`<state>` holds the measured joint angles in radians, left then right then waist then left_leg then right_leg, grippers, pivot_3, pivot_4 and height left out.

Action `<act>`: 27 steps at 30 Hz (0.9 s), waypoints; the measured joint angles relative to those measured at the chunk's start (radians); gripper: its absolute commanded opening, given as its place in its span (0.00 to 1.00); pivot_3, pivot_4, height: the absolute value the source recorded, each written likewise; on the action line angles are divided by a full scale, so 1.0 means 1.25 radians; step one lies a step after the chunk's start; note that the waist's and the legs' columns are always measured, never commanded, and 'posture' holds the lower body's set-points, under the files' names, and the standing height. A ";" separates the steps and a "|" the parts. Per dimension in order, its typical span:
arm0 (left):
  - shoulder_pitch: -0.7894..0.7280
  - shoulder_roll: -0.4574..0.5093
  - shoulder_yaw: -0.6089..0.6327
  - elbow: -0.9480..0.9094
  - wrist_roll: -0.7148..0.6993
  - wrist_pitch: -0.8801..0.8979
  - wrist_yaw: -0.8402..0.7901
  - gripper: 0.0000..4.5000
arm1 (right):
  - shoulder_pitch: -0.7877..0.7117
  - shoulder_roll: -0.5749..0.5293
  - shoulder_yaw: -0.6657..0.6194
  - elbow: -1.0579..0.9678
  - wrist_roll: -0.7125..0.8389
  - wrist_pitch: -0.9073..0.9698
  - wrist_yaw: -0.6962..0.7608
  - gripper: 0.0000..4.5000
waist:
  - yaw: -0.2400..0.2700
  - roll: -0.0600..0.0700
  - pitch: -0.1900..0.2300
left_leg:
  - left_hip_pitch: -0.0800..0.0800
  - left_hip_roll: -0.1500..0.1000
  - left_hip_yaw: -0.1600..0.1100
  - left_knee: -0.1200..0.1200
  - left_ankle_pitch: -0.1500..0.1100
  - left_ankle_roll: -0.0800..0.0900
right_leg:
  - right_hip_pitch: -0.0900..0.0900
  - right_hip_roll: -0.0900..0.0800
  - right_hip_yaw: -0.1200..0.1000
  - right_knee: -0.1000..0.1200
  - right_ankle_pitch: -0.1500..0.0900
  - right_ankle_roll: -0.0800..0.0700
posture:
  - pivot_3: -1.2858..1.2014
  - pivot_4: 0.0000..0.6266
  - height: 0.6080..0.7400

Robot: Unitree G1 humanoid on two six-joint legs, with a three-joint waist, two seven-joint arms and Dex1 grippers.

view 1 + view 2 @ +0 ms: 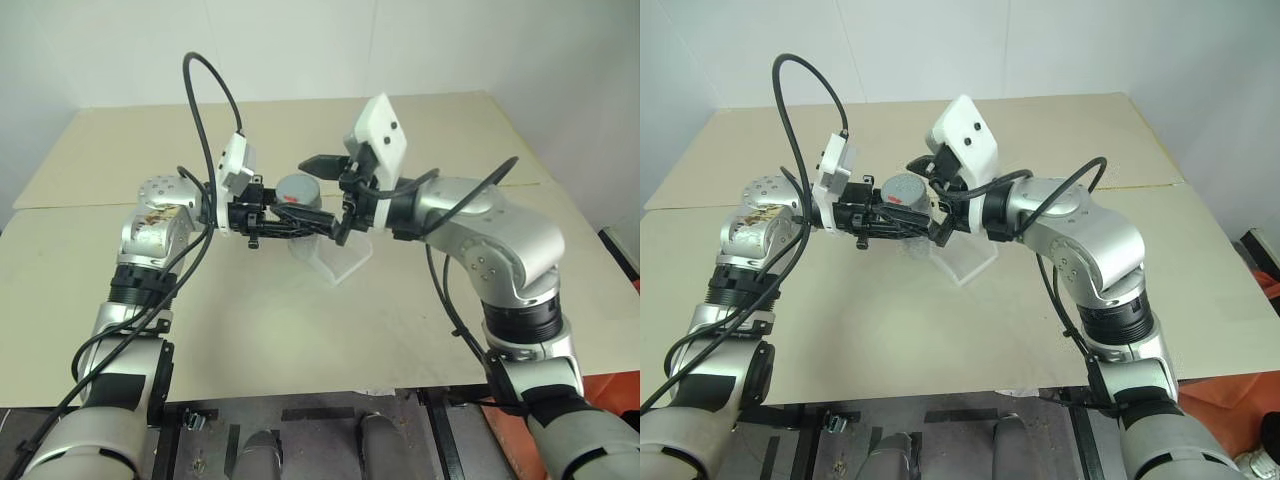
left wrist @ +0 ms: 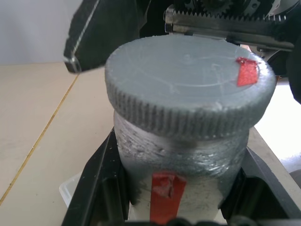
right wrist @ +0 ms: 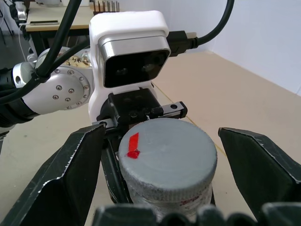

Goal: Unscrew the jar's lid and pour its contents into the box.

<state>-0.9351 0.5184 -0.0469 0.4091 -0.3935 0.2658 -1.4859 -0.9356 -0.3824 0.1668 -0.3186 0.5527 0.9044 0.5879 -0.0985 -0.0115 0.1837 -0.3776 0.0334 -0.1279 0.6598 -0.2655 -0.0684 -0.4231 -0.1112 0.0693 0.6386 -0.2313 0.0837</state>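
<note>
My left gripper (image 1: 298, 220) is shut on the jar (image 2: 178, 160), holding it upright above the table. The jar's body is frosted, with a red strip of label. Its grey ribbed lid (image 1: 297, 188) sits on top and carries a small red mark (image 2: 247, 71). My right gripper (image 3: 160, 134) is open, one black finger (image 3: 70, 174) on each side of the lid, with a gap on both sides. The clear plastic box (image 1: 337, 258) lies on the table just below and in front of the jar. The contents are hidden inside the jar.
A beige table (image 1: 300, 330) stretches out on all sides of the box, with a seam line running across it. The left wrist's white camera housing (image 3: 129, 52) sits close behind the jar. Black cables loop above both arms.
</note>
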 measured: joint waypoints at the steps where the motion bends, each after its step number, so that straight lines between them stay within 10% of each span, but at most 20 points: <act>1: 0.001 0.000 0.000 0.000 0.000 0.000 0.000 0.43 | -0.001 0.001 0.000 0.002 0.000 0.000 0.000 0.96 | 0.000 0.000 0.000 | 0.000 0.000 0.000 0.000 0.000 0.000 | 0.000 0.000 0.000 0.000 0.000 0.000 | 0.52 0.24 1.00; 7: 0.004 0.001 0.001 -0.002 -0.001 0.000 0.001 0.43 | -0.005 0.003 0.000 0.013 0.001 0.005 -0.001 0.61 | 0.000 0.000 0.000 | 0.000 0.000 0.000 0.000 0.000 0.000 | 0.000 0.000 0.000 0.000 0.000 0.000 | 0.52 0.24 1.00; 21: 0.008 0.004 0.004 0.000 0.001 -0.001 0.014 0.43 | -0.057 -0.081 -0.154 0.055 0.029 0.029 -0.019 0.61 | 0.002 0.000 0.000 | 0.000 0.000 0.000 0.000 0.000 0.000 | 0.000 0.000 0.000 0.000 0.000 0.000 | 0.52 0.24 1.00; 27: 0.008 0.009 0.021 0.023 0.013 -0.010 0.068 0.43 | 0.115 -0.165 -0.182 0.066 -0.057 -0.031 -0.043 0.61 | 0.002 0.000 0.000 | 0.000 0.000 0.000 0.000 0.000 0.000 | 0.000 0.000 0.000 0.000 0.000 0.000 | 0.52 0.24 1.00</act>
<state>-0.9249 0.5298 -0.0202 0.4380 -0.3768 0.2531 -1.4010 -0.7920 -0.5888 -0.0608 -0.2367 0.4816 0.8650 0.5344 -0.0957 -0.0117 0.1837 -0.3782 0.0333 -0.1277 0.6598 -0.2657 -0.0681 -0.4228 -0.1113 0.0692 0.6380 -0.2313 0.0837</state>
